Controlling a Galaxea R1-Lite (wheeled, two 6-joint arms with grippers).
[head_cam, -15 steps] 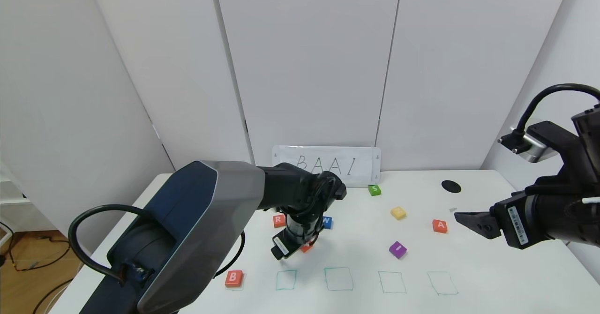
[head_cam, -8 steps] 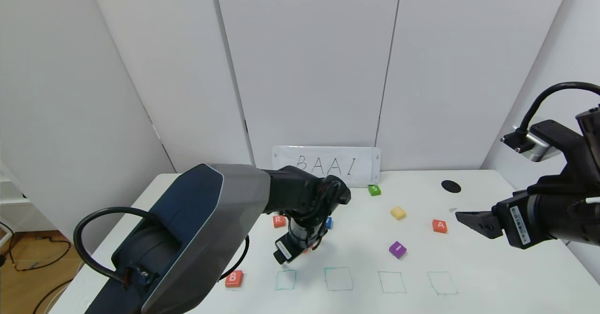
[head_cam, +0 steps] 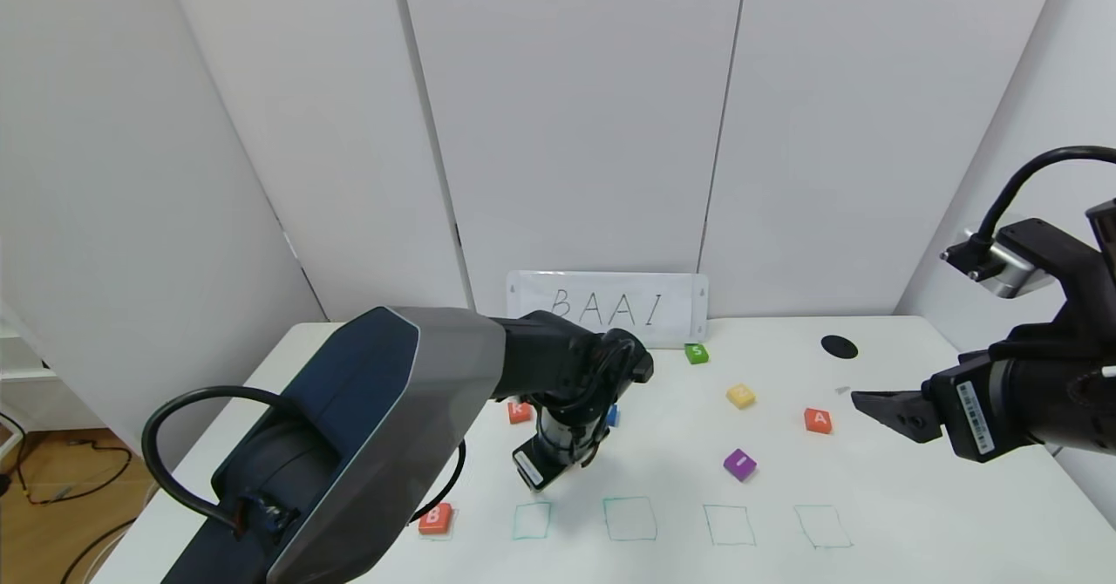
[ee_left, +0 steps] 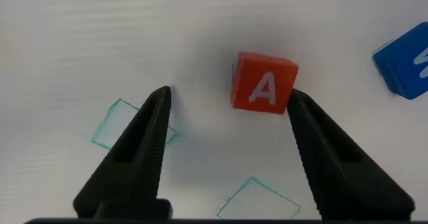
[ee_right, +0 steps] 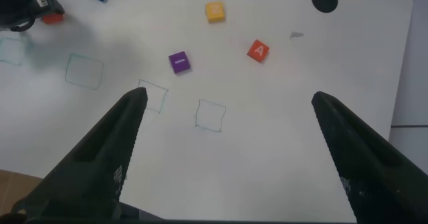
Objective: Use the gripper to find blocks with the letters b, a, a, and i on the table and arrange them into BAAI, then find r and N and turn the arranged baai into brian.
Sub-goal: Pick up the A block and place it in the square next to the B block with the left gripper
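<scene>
Near the tabletop [head_cam: 915,514] middle, our left gripper [ee_left: 227,110] spreads its fingers around an A block [ee_left: 263,83] to grasp it, while our right gripper [ee_right: 227,117], fingers wide and empty, waits by the right edge.

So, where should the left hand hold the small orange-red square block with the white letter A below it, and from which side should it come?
Probably from straight above, pinching two opposite side faces of the orange-red square A block. It lies flat on the white table, letter up, so its sides are free. The open left hand has one finger touching or almost touching the block, so it should centre over the block first.
</scene>
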